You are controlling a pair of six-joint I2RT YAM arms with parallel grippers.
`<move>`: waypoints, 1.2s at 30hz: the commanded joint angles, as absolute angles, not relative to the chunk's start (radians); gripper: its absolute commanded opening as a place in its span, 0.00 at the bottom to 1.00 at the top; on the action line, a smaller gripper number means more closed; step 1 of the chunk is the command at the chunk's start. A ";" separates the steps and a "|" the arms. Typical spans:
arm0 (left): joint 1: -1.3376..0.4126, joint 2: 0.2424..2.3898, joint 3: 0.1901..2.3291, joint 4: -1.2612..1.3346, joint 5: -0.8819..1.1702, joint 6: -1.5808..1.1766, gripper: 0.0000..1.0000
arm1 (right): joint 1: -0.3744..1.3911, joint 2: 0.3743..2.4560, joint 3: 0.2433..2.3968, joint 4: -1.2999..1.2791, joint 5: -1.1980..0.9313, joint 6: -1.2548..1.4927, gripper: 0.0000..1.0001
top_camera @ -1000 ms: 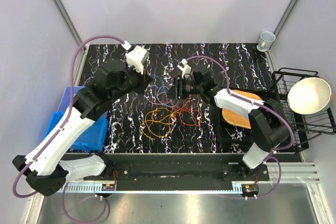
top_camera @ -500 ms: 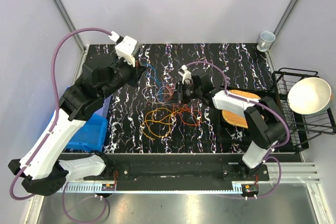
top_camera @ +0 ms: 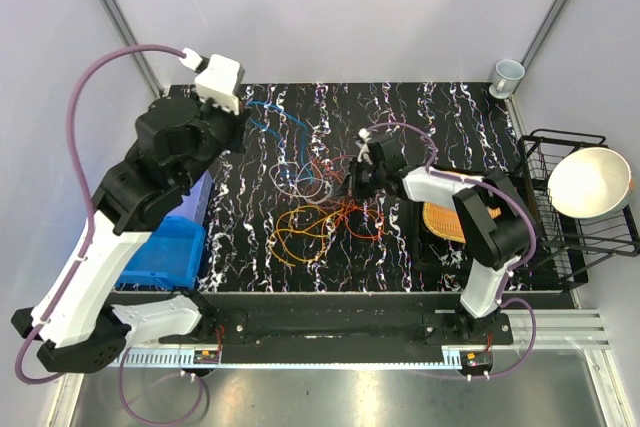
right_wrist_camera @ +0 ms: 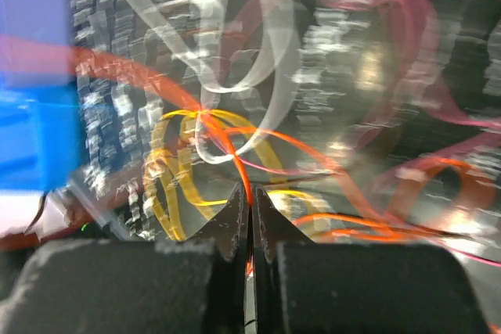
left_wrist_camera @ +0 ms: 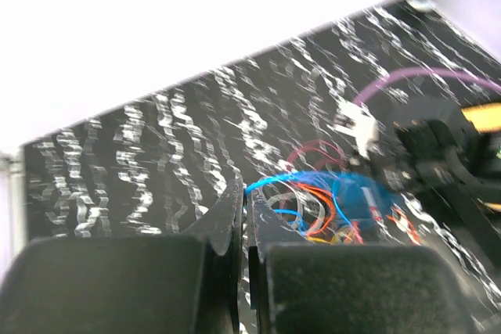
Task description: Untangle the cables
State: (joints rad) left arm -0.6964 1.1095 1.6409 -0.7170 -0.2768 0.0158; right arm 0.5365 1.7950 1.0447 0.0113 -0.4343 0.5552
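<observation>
The cables (top_camera: 322, 209) lie as a loose tangle of orange, red, yellow and pale loops in the middle of the black marbled table (top_camera: 450, 117). A thin blue cable (top_camera: 274, 119) stretches from the tangle up to the far left. My left gripper (top_camera: 240, 119) is shut on it. In the left wrist view the blue cable (left_wrist_camera: 291, 181) leaves the closed jaws of the left gripper (left_wrist_camera: 244, 192). My right gripper (top_camera: 352, 187) sits at the tangle's right edge. In the right wrist view, the right gripper (right_wrist_camera: 251, 193) is shut on an orange cable (right_wrist_camera: 228, 146).
A blue bin (top_camera: 165, 252) stands on the table at its left edge, under the left arm. An orange woven mat (top_camera: 446, 219) lies right of the tangle. A black wire rack (top_camera: 560, 237) holding a white bowl (top_camera: 590, 182) is at the far right, and a cup (top_camera: 507, 75) at the back right corner.
The left arm has swung back and to the left, drawing the blue cable out of the tangle. The right gripper has moved down onto the tangle and closed on an orange cable.
</observation>
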 commanded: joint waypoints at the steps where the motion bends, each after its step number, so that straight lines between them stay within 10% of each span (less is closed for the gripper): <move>1: -0.692 1.066 1.721 -0.683 -0.443 0.060 0.00 | 0.450 1.835 1.058 -0.044 -0.370 0.604 0.00; 19: -0.689 1.088 2.029 -0.627 -0.790 0.222 0.00 | 0.402 1.867 1.049 -0.071 -0.344 0.600 0.00; 29: -0.681 0.939 1.613 -0.361 -1.101 0.396 0.00 | 0.402 1.884 1.051 -0.058 -0.399 0.600 0.00; 36: -0.427 1.018 1.632 -0.560 -0.890 0.227 0.00 | 0.400 1.882 1.046 -0.040 -0.429 0.607 0.00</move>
State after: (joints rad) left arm -0.5537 0.9752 1.5990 -0.4953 -0.9924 0.3176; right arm 0.4019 1.8828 1.0439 -0.0715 -0.3931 0.5983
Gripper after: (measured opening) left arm 0.009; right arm 0.013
